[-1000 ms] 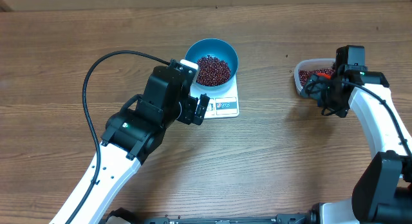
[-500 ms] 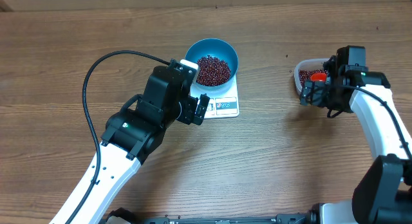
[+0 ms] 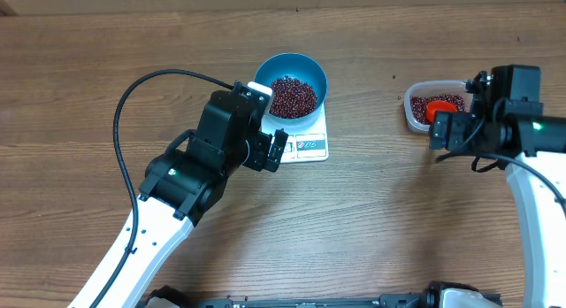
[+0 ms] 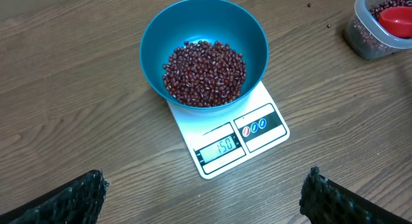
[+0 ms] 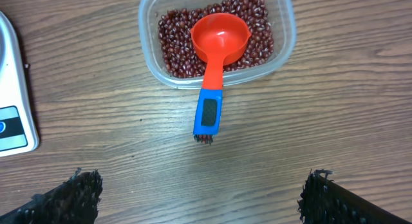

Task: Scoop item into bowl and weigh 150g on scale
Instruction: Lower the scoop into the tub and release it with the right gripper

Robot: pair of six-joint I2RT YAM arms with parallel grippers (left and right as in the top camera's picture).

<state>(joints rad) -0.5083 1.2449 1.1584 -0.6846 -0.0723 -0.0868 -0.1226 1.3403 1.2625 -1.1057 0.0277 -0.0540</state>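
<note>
Left hand (image 4: pixel 203 201) spread wide, empty; just ahead, blue bowl (image 4: pixel 251 37) of beans (image 4: pixel 205 73) on white scale (image 4: pixel 222 147). Right hand (image 5: pixel 199 201) likewise spread, empty; just ahead, scoop (image 5: pixel 214 66) resting in tub (image 5: pixel 148 56). Loose, light, rolling beans: probably best moved by scoop's stiff blue handle (image 5: pixel 209 111).

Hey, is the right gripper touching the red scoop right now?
Apart. The right wrist view shows the right gripper open, with bare wood between its fingertips and the scoop lying on the clear tub.
</note>
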